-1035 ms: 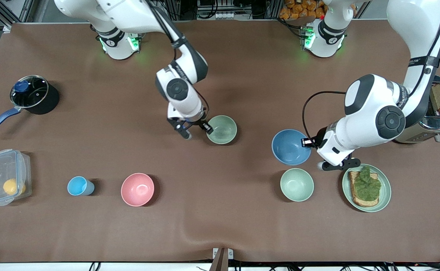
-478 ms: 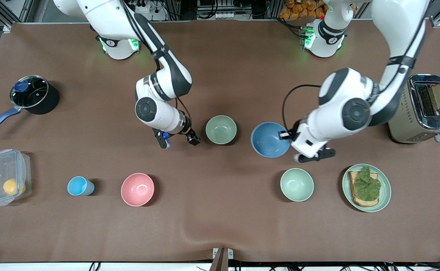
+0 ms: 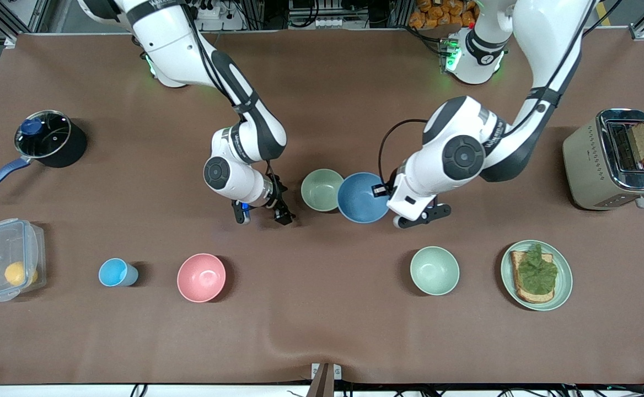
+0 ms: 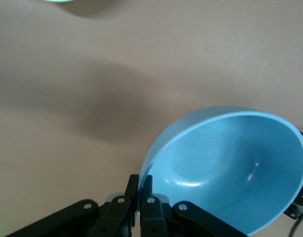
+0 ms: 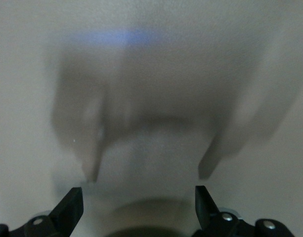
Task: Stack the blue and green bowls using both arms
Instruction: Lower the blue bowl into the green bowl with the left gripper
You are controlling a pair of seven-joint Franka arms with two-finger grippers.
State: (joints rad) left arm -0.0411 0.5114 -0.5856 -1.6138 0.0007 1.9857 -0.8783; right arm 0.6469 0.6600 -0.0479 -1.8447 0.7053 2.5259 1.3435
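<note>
The sage-green bowl (image 3: 322, 189) sits upright on the table near its middle. My left gripper (image 3: 382, 191) is shut on the rim of the blue bowl (image 3: 361, 197) and holds it in the air, tilted, its edge overlapping the green bowl's rim. In the left wrist view the fingers pinch the blue bowl's rim (image 4: 141, 183) and the bowl's inside (image 4: 230, 168) faces the camera. My right gripper (image 3: 264, 214) is open and empty, low over bare table beside the green bowl, toward the right arm's end. The right wrist view shows only table between its fingertips (image 5: 137, 202).
A paler mint bowl (image 3: 434, 270) and a plate with toast (image 3: 536, 274) lie nearer the front camera. A pink bowl (image 3: 201, 277), light-blue cup (image 3: 115, 272), plastic box (image 3: 7, 258), pot (image 3: 46, 138) and toaster (image 3: 614, 160) stand around.
My left gripper has carried the blue bowl toward the right arm's end, up to the green bowl. My right gripper opened wider and drew back from the green bowl's rim.
</note>
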